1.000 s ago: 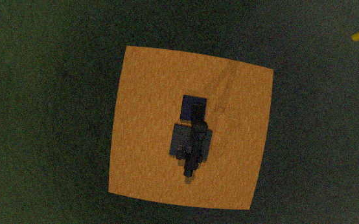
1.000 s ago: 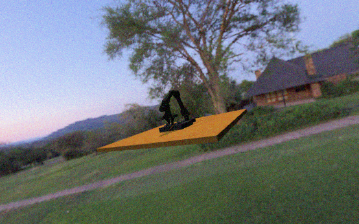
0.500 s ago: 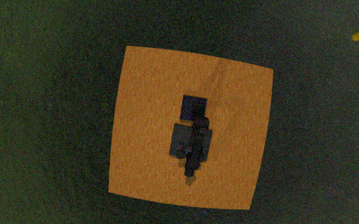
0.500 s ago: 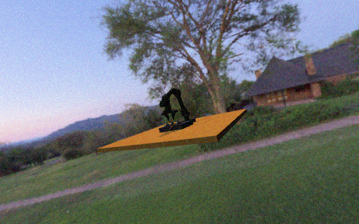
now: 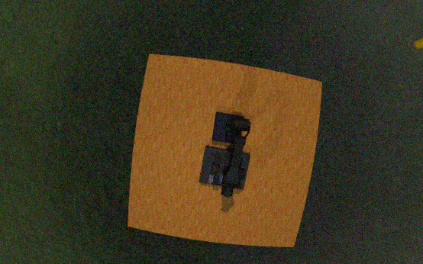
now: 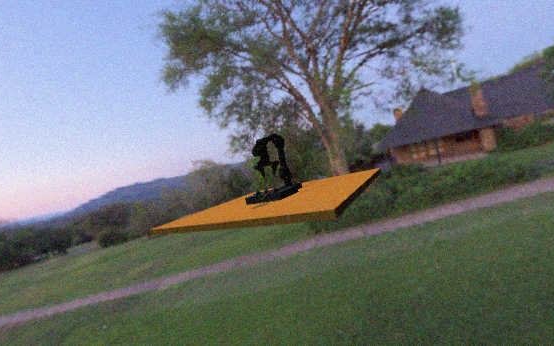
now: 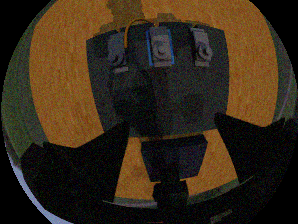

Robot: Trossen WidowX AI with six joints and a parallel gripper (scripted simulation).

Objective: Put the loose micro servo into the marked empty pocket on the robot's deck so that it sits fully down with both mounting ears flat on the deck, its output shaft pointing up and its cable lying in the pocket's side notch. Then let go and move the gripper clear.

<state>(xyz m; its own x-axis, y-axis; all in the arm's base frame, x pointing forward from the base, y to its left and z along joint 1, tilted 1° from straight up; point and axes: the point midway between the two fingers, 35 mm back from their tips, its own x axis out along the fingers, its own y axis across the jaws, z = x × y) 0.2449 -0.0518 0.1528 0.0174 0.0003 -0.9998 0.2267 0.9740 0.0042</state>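
The micro servo (image 7: 161, 46) sits within the blue-marked pocket outline (image 7: 172, 54) on the dark deck (image 7: 216, 82) (image 5: 206, 158), output shaft up. Its ears look level with the deck, but full seating is too fine to tell. An orange cable (image 7: 127, 35) arcs from the servo's far end toward the left servo; whether it lies in the side notch is unclear. My gripper (image 7: 174, 121) (image 6: 268, 173) is open and empty, raised above the deck and clear of the servo.
Two other servos flank it, one at left (image 7: 117, 52) and one at right (image 7: 201, 47). A dark blue block (image 5: 220, 127) (image 7: 187, 160) stands beside the deck on the orange table top (image 5: 168, 114) (image 6: 315, 200). The arm rises over the deck.
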